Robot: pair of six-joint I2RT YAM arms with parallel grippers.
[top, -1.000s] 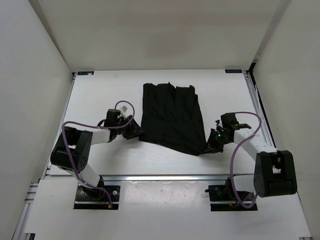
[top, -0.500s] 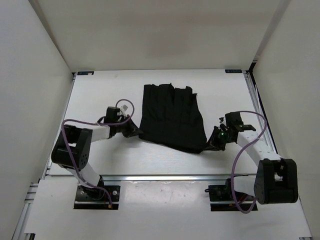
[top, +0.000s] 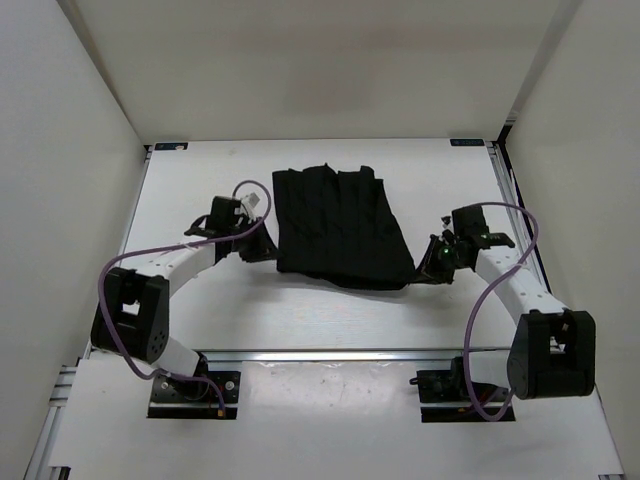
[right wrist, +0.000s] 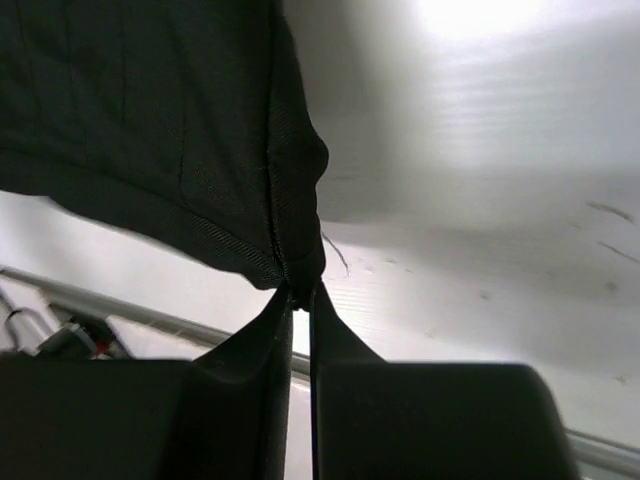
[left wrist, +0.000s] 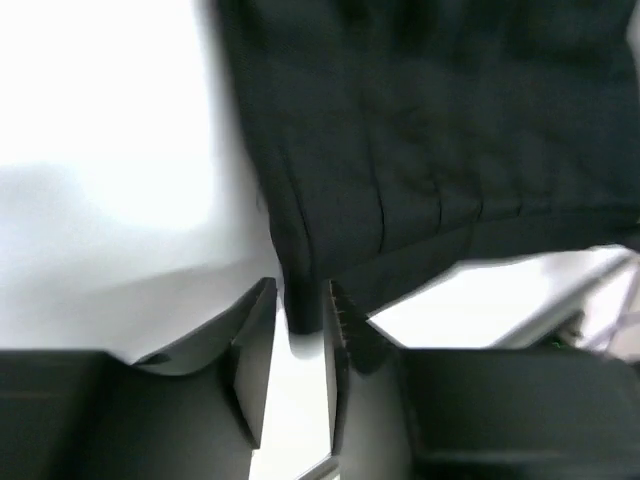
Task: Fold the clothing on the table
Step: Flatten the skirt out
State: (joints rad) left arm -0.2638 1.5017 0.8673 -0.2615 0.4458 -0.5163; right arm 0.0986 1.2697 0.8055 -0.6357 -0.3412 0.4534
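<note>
Top external view: the clothing [top: 340, 225] lies mid-way across the table [top: 300, 315], pushed farther from the bases and bunched shorter than a second ago. The right gripper [right wrist: 298, 300] is clamped tight on its near right corner. The left gripper [left wrist: 300, 320] has narrowly parted fingers straddling the near left hem; whether they grip it, I cannot tell.

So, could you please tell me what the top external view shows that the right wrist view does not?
Only the top external view shows the whole outline of the clothing and the left pincer at its near-left corner. Only the right wrist view shows close detail: a loose thread at the hem and faint scuffs on the surface. Both show the black clothing, the white table and the right pincer closed on the garment's near-right corner.
</note>
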